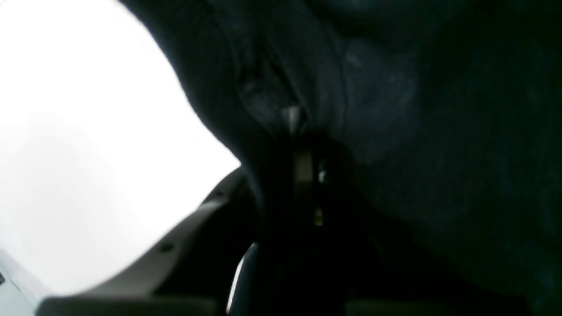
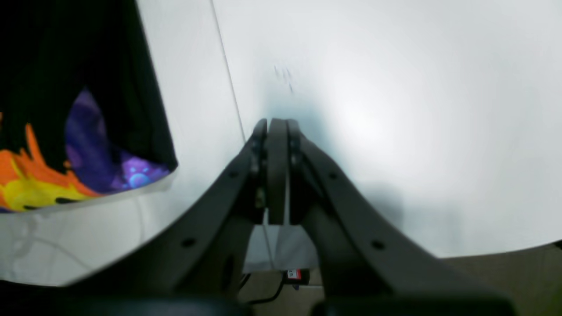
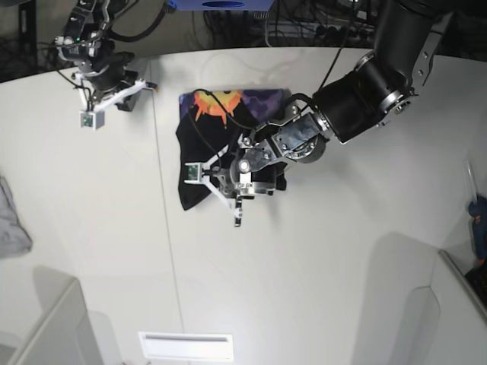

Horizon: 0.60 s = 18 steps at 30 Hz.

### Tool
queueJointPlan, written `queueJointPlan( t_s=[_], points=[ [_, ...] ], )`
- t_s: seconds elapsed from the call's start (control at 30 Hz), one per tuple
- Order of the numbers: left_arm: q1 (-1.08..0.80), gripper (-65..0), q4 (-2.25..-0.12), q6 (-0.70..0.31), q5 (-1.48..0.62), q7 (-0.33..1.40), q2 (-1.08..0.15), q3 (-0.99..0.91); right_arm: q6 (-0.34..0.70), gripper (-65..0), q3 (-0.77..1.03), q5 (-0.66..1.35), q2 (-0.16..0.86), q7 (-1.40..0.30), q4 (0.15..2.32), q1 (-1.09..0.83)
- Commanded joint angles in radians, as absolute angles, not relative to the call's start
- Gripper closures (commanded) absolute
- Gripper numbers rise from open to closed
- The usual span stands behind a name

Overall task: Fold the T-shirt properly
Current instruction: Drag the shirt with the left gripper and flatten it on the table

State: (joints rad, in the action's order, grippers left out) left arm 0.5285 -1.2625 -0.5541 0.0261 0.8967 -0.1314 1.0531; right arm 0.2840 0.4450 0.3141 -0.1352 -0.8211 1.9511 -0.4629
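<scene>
On the white table (image 3: 319, 266), towards its far edge, the T-shirt (image 3: 204, 163) is found gathered into a compact, uneven bundle, with the orange-yellow sun and purple print exposed along the far side and plain black cloth nearer the camera. A black flap trails to the near left of the bundle and is not squared with the rest.

The left gripper (image 3: 237, 199) is positioned over the near edge of the bundle. From its wrist view, black cloth is seen filling most of the frame and drawn in between the jaws, which stand almost together; the garment is judged to be pinched there. How much cloth is caught cannot be determined, the view being dark and blurred.

The right gripper (image 2: 276, 131) is held well apart from the garment, off towards the table's far left corner, its fingers pressed together with nothing between them. In its wrist view the printed edge of the T-shirt is visible only at the left margin.

A small grey cloth (image 3: 11, 220) lies at the table's left edge, untouched.

Progress is assessed as partial. The garment has been reduced in width, but no neat rectangle is presented: edges are uneven and one flap is loose. A further fold and a tidying of the outline are judged outstanding.
</scene>
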Motion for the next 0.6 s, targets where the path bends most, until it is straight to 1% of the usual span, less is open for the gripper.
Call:
queueJointPlan(
  t_s=[0.0, 0.33, 0.57],
  points=[
    [0.515, 0.0, -1.219, -0.575, 0.015, 0.898, -0.128, 1.056, 0.283, 0.0, 0.447, 0.325, -0.133, -0.803, 1.966, -0.464],
    [0.536, 0.0, -1.059, -0.575, 0.015, 0.878, -0.039, 1.052, 0.283, 0.0, 0.450, 0.323, -0.128, -0.803, 1.966, -0.461],
    [0.526, 0.0, -1.036, -0.575, 0.013, 0.878, -0.035, 1.050, 0.283, 0.0, 0.450, 0.323, -0.128, -0.803, 1.966, -0.461]
  ],
)
